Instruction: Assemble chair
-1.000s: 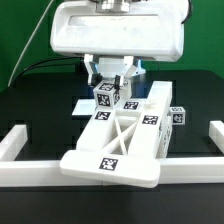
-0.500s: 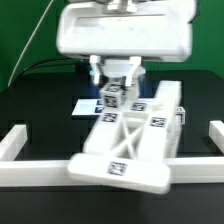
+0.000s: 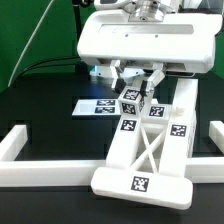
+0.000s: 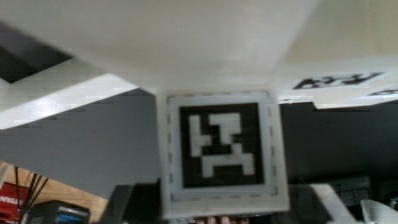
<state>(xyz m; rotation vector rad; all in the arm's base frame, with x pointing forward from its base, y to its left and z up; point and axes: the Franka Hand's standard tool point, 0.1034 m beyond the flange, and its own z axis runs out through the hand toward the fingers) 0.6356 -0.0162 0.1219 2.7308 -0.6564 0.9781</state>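
While the gripper (image 3: pixel 135 84) pinches the far end of the chair (image 3: pixel 146 150), a white cross-braced frame with tags, that frame slopes up from the border rail (image 3: pixel 40 172) toward the arm; its near end seems to rest on the rail, though the exterior view leaves that unsure; the wrist view fills with a tagged block (image 4: pixel 222 150) between the fingers; the marker board (image 3: pixel 100 107) lies behind; joining appears under way; remaining parts cannot be counted.
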